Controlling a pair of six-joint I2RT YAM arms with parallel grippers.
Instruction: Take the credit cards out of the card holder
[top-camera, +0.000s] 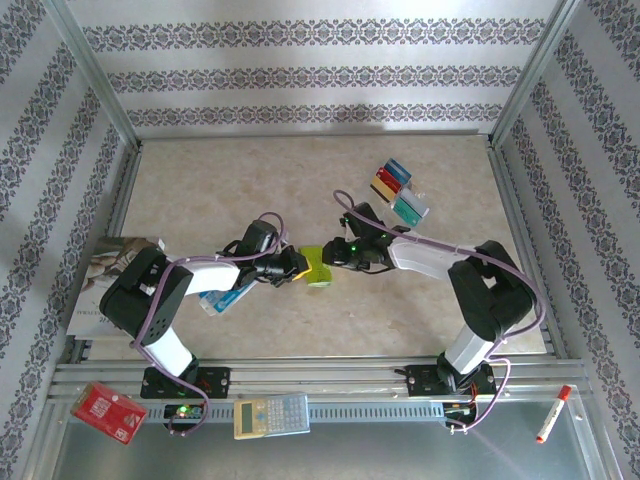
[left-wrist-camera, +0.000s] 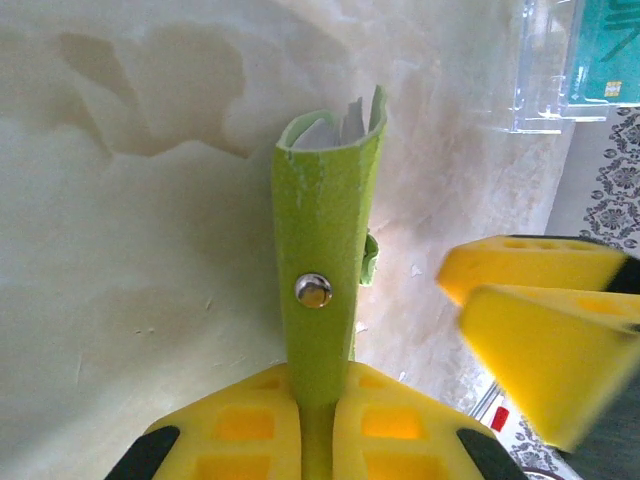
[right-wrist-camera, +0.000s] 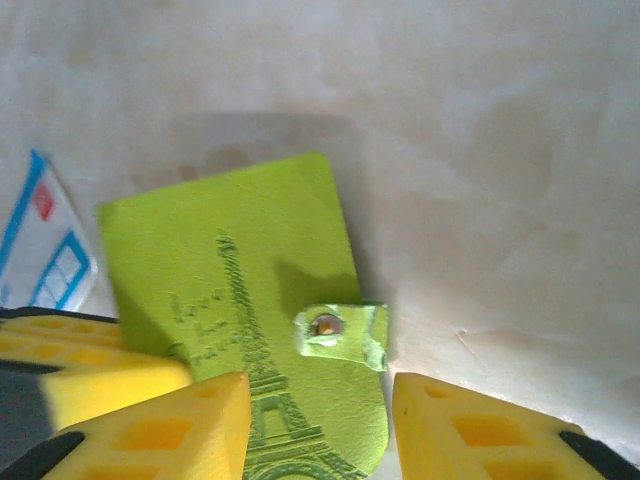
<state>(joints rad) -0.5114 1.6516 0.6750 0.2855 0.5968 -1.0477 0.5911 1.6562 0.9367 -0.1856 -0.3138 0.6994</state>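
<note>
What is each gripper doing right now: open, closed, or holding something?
Left gripper: closed on the wallet.
Right gripper: open, gripping nothing.

Card holder (right-wrist-camera: 230, 300): embossed script, seemingly "Love from Paris".

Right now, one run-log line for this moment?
left pincer: shut on card holder | right pincer: open, straddling card holder edge | credit cards: several in clear stand
</note>
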